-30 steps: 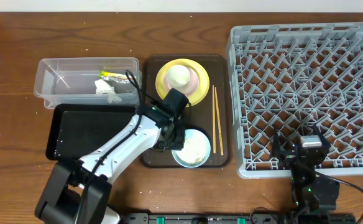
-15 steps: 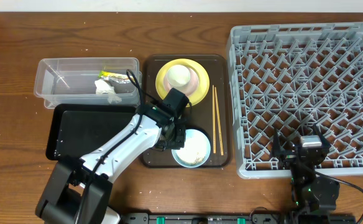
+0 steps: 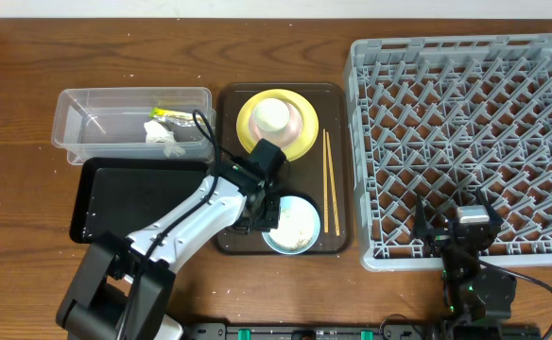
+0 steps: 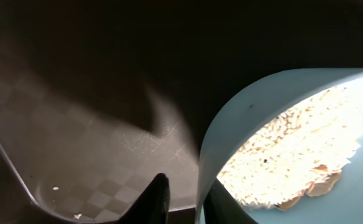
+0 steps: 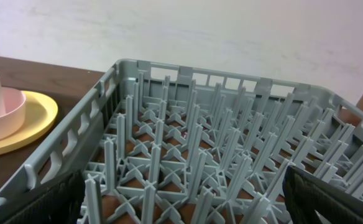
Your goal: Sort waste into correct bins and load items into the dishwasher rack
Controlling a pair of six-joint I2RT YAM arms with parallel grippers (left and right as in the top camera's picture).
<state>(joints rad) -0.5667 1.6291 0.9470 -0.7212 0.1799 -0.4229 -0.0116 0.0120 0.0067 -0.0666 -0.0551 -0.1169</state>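
Note:
The light blue bowl point(image 3: 297, 227) holds white rice scraps point(image 4: 293, 152) and sits at the front of the brown serving tray point(image 3: 231, 244). My left gripper point(image 3: 268, 213) straddles the bowl's left rim point(image 4: 243, 106). One finger is outside and one inside, and they are closing on the rim point(image 4: 191, 202) but still part open. The yellow plate point(image 3: 301, 144) carries a pink dish and the white cup point(image 3: 274, 115). The chopsticks point(image 3: 330, 184) lie beside them. My right gripper point(image 3: 457, 232) is open and empty over the front edge of the grey rack point(image 3: 356, 151), which also fills the right wrist view point(image 5: 181, 199).
The clear tub point(image 3: 82, 132) at the left holds the white tissue point(image 3: 163, 134) and the green-and-yellow wrapper point(image 3: 168, 113). The black tray point(image 3: 134, 198) lies in front of it. A few rice grains point(image 4: 56, 188) lie on the serving tray.
My left gripper has shifted slightly toward the front, along the bowl's left rim. The bowl and the right arm have not moved.

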